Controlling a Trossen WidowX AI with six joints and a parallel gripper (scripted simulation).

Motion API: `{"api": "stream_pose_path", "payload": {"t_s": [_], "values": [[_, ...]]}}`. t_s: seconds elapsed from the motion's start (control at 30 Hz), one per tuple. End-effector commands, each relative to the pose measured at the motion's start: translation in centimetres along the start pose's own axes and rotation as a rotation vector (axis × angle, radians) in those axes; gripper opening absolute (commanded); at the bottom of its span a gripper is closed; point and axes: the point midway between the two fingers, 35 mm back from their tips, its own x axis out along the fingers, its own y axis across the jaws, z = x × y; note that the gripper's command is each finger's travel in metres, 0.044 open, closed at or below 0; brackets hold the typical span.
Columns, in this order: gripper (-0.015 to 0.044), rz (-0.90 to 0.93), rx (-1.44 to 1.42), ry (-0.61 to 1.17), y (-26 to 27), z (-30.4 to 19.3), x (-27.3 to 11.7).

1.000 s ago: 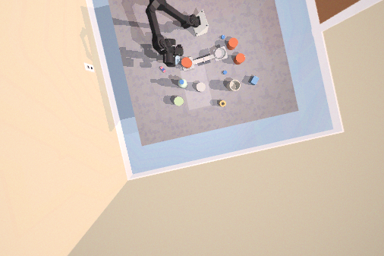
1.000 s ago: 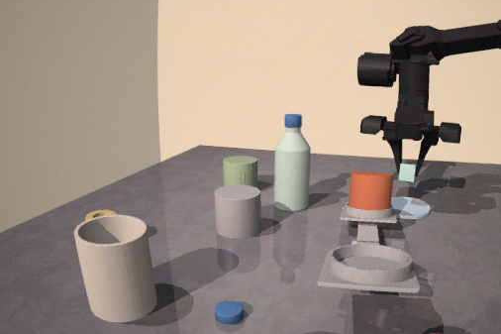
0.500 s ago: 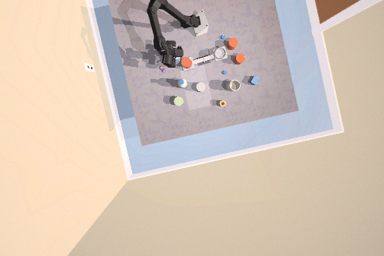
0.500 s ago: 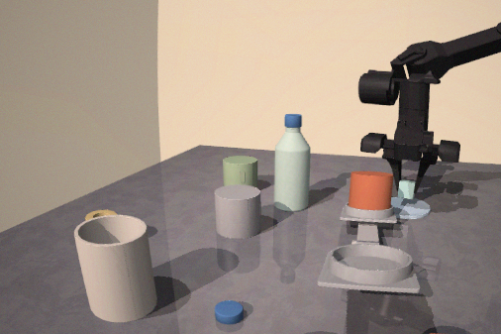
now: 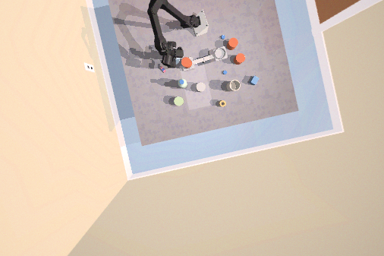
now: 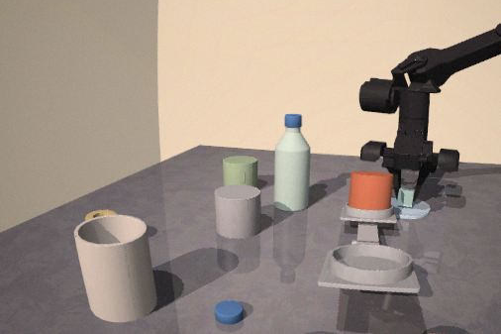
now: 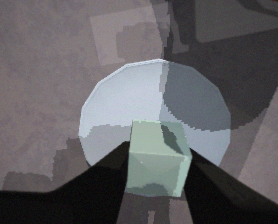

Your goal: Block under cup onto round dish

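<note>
The mint-green block (image 6: 406, 197) (image 7: 159, 165) is held between the fingers of my gripper (image 6: 407, 202) (image 7: 155, 150). The block is over the pale blue round dish (image 5: 177, 61) (image 6: 421, 212) (image 7: 115, 100), low at its surface; whether it touches is hard to tell. In the wrist view it covers the dish's near part. An orange cup (image 5: 186, 62) (image 6: 371, 190) stands on the balance's end beside the dish. The balance (image 5: 203, 59) (image 6: 367, 233) has an empty pan (image 5: 219, 53) (image 6: 371, 260) at its other end. No cup is above the dish.
Two more orange cups (image 5: 232, 43) (image 5: 239, 58) stand beyond the empty pan. A bottle (image 5: 182, 83) (image 6: 292, 174), a grey cylinder (image 5: 200, 86) (image 6: 238, 211), a green cylinder (image 5: 178, 101) (image 6: 240, 171) and a beige cup (image 5: 234, 85) (image 6: 119, 274) stand off to the side. A small red-blue thing (image 5: 162, 69) lies near the arm.
</note>
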Motion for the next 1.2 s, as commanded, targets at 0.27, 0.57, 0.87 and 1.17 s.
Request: {"api": "stream_pose_path", "payload": {"t_s": [0.27, 0.57, 0.87, 1.17], "values": [[0.0315, 0.0, 0.002, 0.001, 0.0, 0.0, 0.0], [0.044, -0.022, 0.066, -0.013, -0.4, -0.1, -1.5], [0.044, 0.002, -0.007, -0.009, 0.0, 0.2, -5.6], [0.044, -0.004, -0.003, -0.013, 0.2, 0.0, -9.0]]}}
